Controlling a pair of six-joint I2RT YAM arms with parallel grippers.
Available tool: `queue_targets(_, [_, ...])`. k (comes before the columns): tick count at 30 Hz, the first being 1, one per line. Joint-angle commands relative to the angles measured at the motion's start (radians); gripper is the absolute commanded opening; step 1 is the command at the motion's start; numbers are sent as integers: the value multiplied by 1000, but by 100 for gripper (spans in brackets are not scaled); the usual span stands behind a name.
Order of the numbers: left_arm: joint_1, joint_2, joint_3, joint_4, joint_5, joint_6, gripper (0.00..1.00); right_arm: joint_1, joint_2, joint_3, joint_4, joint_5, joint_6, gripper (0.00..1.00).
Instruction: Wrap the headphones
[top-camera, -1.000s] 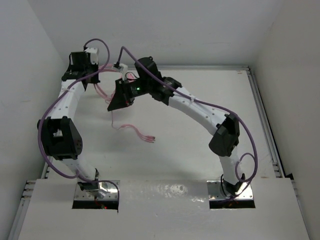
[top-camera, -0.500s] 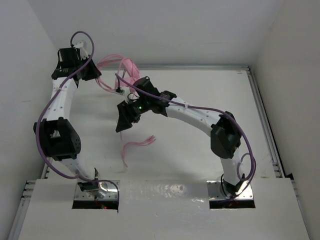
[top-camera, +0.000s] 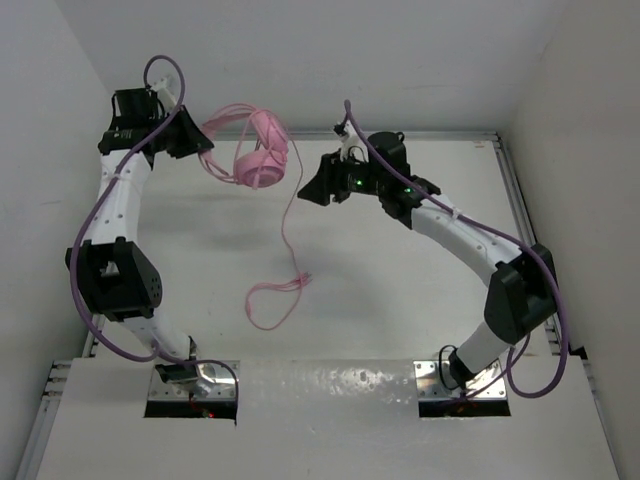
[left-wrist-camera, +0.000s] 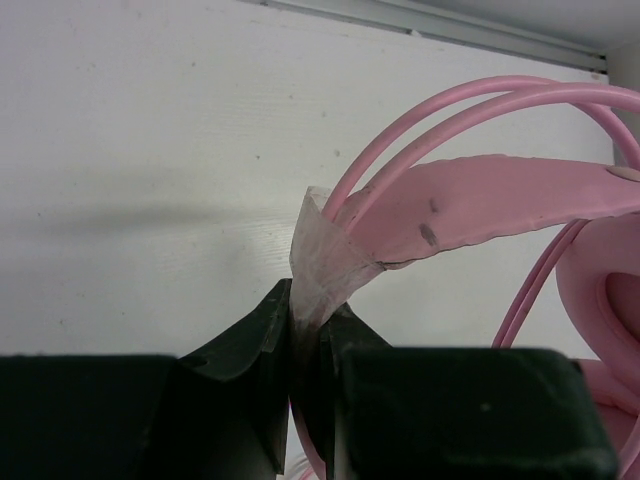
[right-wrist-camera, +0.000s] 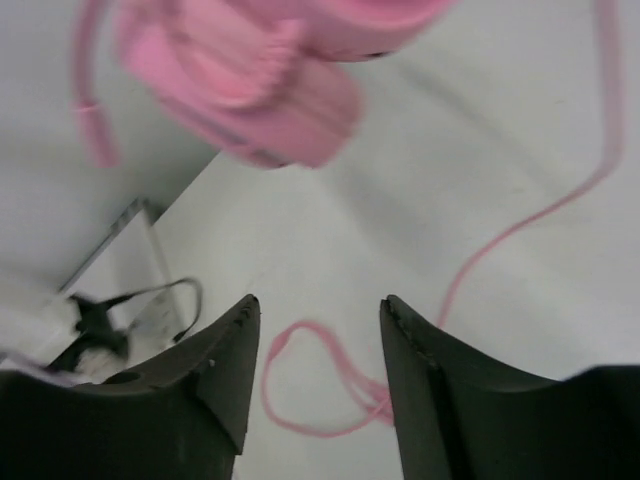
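Noting: the left gripper (left-wrist-camera: 305, 322) is pinching the headphones (top-camera: 262, 162) by the headband (left-wrist-camera: 480, 205), jaws clenched on a fold of clear film (left-wrist-camera: 320, 255) on the band. The set is hanging in the air over the far left of the table (top-camera: 420, 260), with the earcups (right-wrist-camera: 255, 100) sticking out to the right of the grip. The right gripper (top-camera: 314, 187) is hovering just beside the cups, jaws spread and carrying nothing. The cord (top-camera: 286, 215) is trailing down from the cups and lying in a loose loop on the surface toward the near side. Judgement: the step in hand is taking up the cord for winding. To do it well, the right gripper should be catching the cord close under the cups, where it is hanging straight, then laying turns around the band; grabbing low at the loop is risking slack and tangles. Materials: the band is reading as flat, matte, flexible plastic beside twin thin round rails (left-wrist-camera: 470, 100). The cups are looking soft and padded. The cord is looking thin, limp and smooth, likely slipping between the hard black fingers (right-wrist-camera: 215, 370).
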Motion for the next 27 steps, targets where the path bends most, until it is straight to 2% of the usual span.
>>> queue_targets(1, [0,-60,119,40,112,-73,0,6,-32,-38,174,181,6,52])
queue_targets(5, [1,-55,177,30,143,-96,0,5,15,-46,215,452,-11,54])
queue_targets(8, [0,-46,225,30,167,-127,0,5,102,-4,230,525,4,66])
queue_targets(13, [0,-43,262,45,188,-190,0,6,259,95,231,505,61,69])
queue_targets(16, [0,-38,265,70,210,-237,0,6,328,110,289,500,127,68])
queue_targets(17, [1,-34,268,92,223,-268,0,9,371,116,339,453,162,67])
queue_targets(22, [0,-20,300,103,221,-280,0,35,413,129,349,436,151,64])
queue_targets(24, [0,-14,317,106,217,-282,0,40,419,115,351,434,145,58])
queue_targets(27, [0,-8,331,109,215,-285,0,40,425,104,349,442,151,56])
